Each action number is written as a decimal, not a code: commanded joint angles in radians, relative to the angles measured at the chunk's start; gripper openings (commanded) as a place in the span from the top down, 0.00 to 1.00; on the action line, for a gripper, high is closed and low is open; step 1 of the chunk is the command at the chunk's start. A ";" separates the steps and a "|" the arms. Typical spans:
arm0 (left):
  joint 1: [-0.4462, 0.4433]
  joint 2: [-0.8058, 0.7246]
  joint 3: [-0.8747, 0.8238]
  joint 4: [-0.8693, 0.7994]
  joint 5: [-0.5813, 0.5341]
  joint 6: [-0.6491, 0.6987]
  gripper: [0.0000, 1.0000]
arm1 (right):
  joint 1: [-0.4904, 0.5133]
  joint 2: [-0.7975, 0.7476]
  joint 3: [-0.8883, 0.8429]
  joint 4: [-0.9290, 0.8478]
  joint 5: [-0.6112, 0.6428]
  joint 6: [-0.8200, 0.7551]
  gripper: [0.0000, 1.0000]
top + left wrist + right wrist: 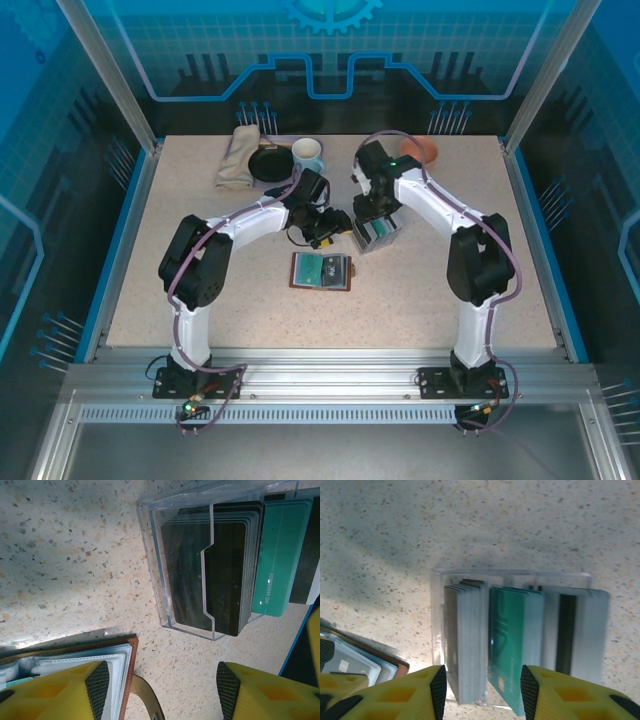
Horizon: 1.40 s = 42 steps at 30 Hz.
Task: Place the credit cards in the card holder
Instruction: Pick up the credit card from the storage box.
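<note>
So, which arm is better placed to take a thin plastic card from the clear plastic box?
Right: the right gripper, open, hangs over the teal and grey cards in the clear box; the left gripper hangs over bare speckled table.

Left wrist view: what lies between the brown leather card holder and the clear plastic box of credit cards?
Nothing. In the left wrist view, bare speckled tabletop separates the brown leather card holder from the clear plastic box.

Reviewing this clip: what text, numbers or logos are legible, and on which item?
"NO 8888009" on the teal card in the clear tray, left wrist view; last digits uncertain.
Card holder contents, top view: too small to read.
Nothing else legible.
</note>
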 commanded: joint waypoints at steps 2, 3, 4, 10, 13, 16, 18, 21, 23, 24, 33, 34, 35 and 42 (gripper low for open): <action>0.009 -0.003 0.000 -0.006 -0.008 -0.026 0.38 | 0.040 0.054 0.032 -0.040 0.055 -0.016 0.54; 0.009 -0.005 -0.002 -0.005 -0.010 -0.026 0.38 | 0.046 0.059 0.032 -0.038 0.072 -0.020 0.54; 0.009 -0.007 -0.006 -0.003 -0.013 -0.026 0.38 | 0.050 0.063 0.030 -0.035 0.088 -0.025 0.54; 0.009 -0.024 -0.030 0.006 -0.032 -0.035 0.38 | 0.069 0.097 0.029 -0.029 0.133 -0.046 0.55; 0.010 -0.042 -0.052 0.014 -0.053 -0.042 0.38 | 0.078 0.109 0.027 -0.030 0.133 -0.051 0.56; 0.013 -0.068 -0.086 0.037 -0.076 -0.059 0.38 | 0.084 0.118 0.023 -0.022 0.140 -0.053 0.55; 0.016 -0.078 -0.102 0.044 -0.084 -0.064 0.38 | 0.087 0.129 0.021 -0.021 0.154 -0.052 0.55; 0.017 -0.082 -0.109 0.048 -0.083 -0.064 0.39 | 0.098 0.143 0.020 -0.018 0.212 -0.052 0.55; 0.018 -0.082 -0.106 0.048 -0.080 -0.064 0.39 | 0.107 0.147 0.015 -0.013 0.250 -0.057 0.55; 0.018 -0.082 -0.107 0.049 -0.080 -0.065 0.38 | 0.113 0.146 0.009 -0.009 0.271 -0.060 0.55; 0.018 -0.089 -0.111 0.048 -0.078 -0.063 0.39 | 0.126 0.112 0.006 0.004 0.367 -0.073 0.57; 0.017 -0.089 -0.112 0.046 -0.078 -0.061 0.39 | 0.125 0.106 0.004 0.005 0.366 -0.073 0.58; 0.018 -0.091 -0.113 0.046 -0.080 -0.061 0.39 | 0.124 0.102 0.003 0.006 0.366 -0.072 0.60; 0.018 -0.094 -0.119 0.044 -0.076 -0.058 0.39 | 0.124 0.080 -0.002 -0.007 0.346 -0.062 0.67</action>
